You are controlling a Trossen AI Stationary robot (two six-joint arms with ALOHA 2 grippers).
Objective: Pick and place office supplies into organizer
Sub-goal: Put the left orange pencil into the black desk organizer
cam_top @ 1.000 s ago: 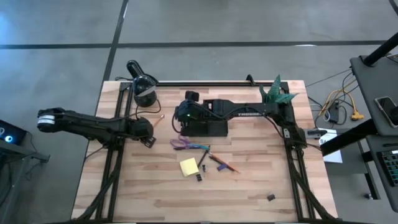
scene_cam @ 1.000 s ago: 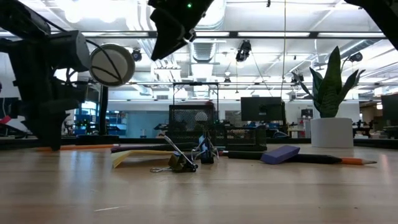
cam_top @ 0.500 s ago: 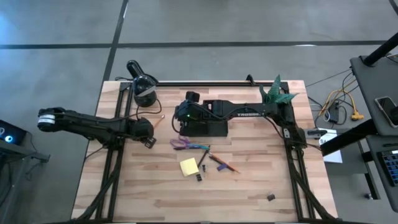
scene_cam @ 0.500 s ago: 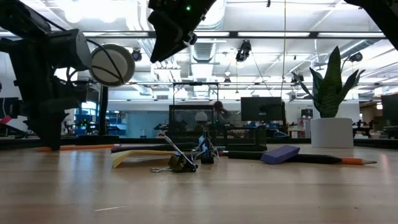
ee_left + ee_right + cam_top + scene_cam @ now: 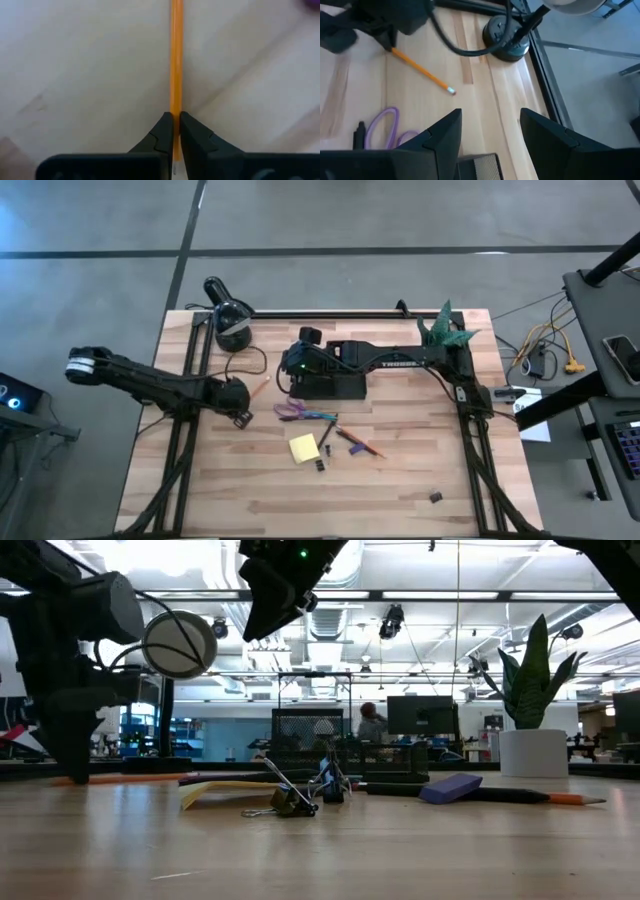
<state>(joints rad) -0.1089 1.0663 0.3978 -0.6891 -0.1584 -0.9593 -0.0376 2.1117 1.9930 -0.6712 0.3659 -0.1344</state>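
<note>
An orange pencil [image 5: 259, 388] lies left of the dark organizer [image 5: 335, 385], and my left gripper [image 5: 243, 396] is shut on it. My right gripper [image 5: 298, 366] hangs open above the organizer's left end, holding nothing. In front of the organizer lie purple-handled scissors [image 5: 292, 411], a yellow sticky pad [image 5: 303, 448], pens [image 5: 330, 425], another pencil [image 5: 362, 446] and small black clips [image 5: 320, 465]. A purple block [image 5: 450, 787] shows in the low view. My left gripper pinches the pencil between its two fingers [image 5: 162, 135], near the end [image 5: 395, 51] opposite the eraser. The fingers come from above, pointing steeply down. The pencil runs straight out of the gap toward its eraser end [image 5: 451, 90]. Whether it is clear of the table I cannot tell.
A black desk lamp [image 5: 232, 328] stands at the far left corner. A green plant [image 5: 445, 328] stands at the far right. One more clip [image 5: 436, 498] lies near the right front. Bare wood spreads along the near edge.
My left gripper has moved a little toward the table's near edge, and the pencil's held end has gone with it, so the pencil lies lower in the high view than before. My right gripper has kept still.
</note>
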